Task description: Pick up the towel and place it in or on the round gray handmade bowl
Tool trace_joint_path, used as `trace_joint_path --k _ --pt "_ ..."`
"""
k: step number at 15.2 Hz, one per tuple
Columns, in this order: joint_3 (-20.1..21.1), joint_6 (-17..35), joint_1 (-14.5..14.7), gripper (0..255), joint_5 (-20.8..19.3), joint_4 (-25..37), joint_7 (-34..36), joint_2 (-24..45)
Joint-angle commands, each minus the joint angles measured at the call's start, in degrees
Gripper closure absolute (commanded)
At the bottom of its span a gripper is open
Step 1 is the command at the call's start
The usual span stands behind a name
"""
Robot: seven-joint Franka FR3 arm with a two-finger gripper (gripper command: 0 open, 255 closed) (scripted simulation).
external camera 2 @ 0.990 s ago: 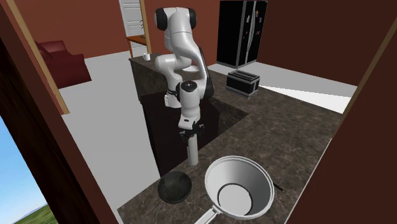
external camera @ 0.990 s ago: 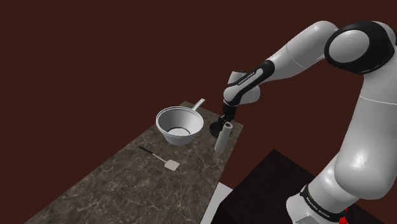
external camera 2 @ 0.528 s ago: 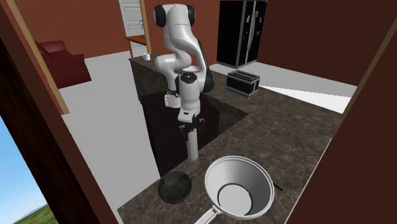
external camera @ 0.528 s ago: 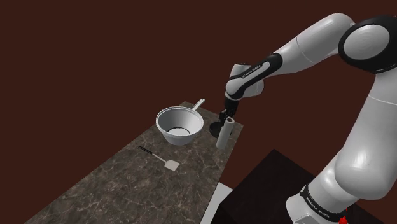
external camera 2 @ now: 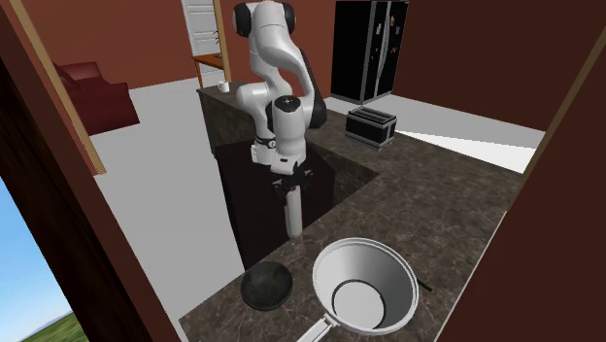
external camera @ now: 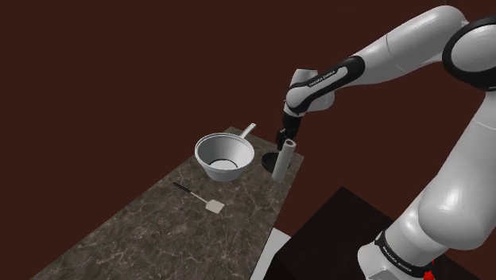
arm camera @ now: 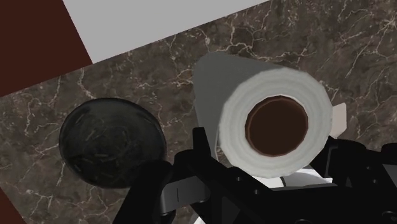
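Nearest on the dark marbled surface (external camera: 151, 231) lies a white spatula (external camera: 208, 202). Beyond it sits a white pan (external camera: 223, 154) with a handle. Just to the shoulder view's right of the pan, the tool (external camera: 287, 140) is clenched on the top of the pale towel roll (external camera: 283, 161), which stands upright, slightly tilted. The dark round bowl (external camera 2: 267, 287) sits just beyond the roll, near the surface's edge.

Upright towel roll (external camera 2: 293, 216), perhaps lifted, beside dark bowl (external camera 2: 267, 287).
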Motion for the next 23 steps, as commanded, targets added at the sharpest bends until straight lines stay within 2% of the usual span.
trace_joint_path --k 1,4,9,16,20,23 --pt "-0.1 -1.5 0.0 255 -0.3 0.5 0.2 -1.1" --pt "-0.2 -3.5 0.0 255 -0.6 1.0 0.5 -2.5" --pt "-1.9 -9.7 -2.6 255 -0.1 12.3 -3.8 2.8" --pt "-3.5 -19.6 -6.6 255 1.2 31.4 -8.8 12.4" --pt "-4.0 -26.9 -9.4 255 2.2 45.9 -11.3 19.9" --pt "-3.9 -24.9 -9.4 255 2.3 44.5 -11.5 20.5"
